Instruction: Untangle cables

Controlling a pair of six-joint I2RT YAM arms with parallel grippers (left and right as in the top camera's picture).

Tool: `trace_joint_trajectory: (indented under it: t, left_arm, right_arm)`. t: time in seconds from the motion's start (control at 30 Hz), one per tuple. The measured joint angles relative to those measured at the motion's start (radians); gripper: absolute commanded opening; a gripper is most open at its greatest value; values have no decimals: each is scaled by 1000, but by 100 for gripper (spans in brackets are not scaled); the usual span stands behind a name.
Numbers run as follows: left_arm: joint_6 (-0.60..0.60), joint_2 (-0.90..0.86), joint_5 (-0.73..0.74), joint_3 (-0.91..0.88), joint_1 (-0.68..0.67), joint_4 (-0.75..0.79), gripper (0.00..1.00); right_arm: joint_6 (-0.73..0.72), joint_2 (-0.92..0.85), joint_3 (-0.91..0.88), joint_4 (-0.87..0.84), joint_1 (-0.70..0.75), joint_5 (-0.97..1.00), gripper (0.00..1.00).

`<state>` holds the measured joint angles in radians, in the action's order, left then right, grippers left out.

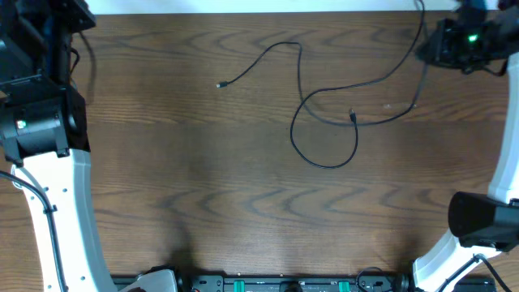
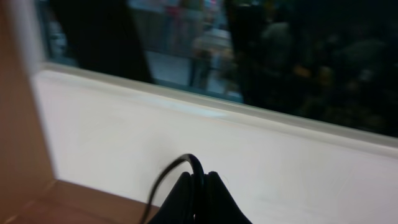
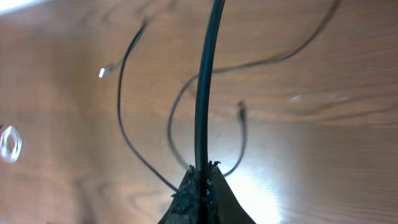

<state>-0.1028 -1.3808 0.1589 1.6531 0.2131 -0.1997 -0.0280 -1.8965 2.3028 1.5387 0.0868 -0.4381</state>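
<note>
Overhead, the dark wood-grain tabletop (image 1: 203, 203) carries a thin black cable (image 1: 300, 73) sprawled in loose, glossy loops toward its far middle, with a small plug (image 1: 220, 84) lying off to the left. The left wrist view shows a smooth white ledge (image 2: 186, 124) under a dark window (image 2: 298, 56). The right hand (image 3: 199, 186) is pinched tight on a taut black strand (image 3: 205, 81) rising above those loops. The left hand (image 2: 199, 193) is closed on a curved black cord (image 2: 177, 167).
</note>
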Motion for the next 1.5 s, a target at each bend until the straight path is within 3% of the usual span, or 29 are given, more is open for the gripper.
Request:
trace_joint_trajectory:
  t: [0.2,0.57,0.97,1.17,1.5]
  left_arm:
    - [0,92,134,0,-30,-58,7]
    - [16,261,210,5,-33,-446,8]
    - [85,187,202,5,-33,-761,8]
    - [85,58,201,-36,-47,-939,8]
    - [34,-156,119,-198,-134,-957,8]
  right_arm:
    - [4,-1,0,50,-151,72,1]
    - [-21,-92,-84,48,-221,176,1]
    - [-21,-147,-185,-47,-221,192,1]
    - [-21,-147,-186,-63,-221,193,1]
    - [-21,-147,-187,-63,-221,193,4]
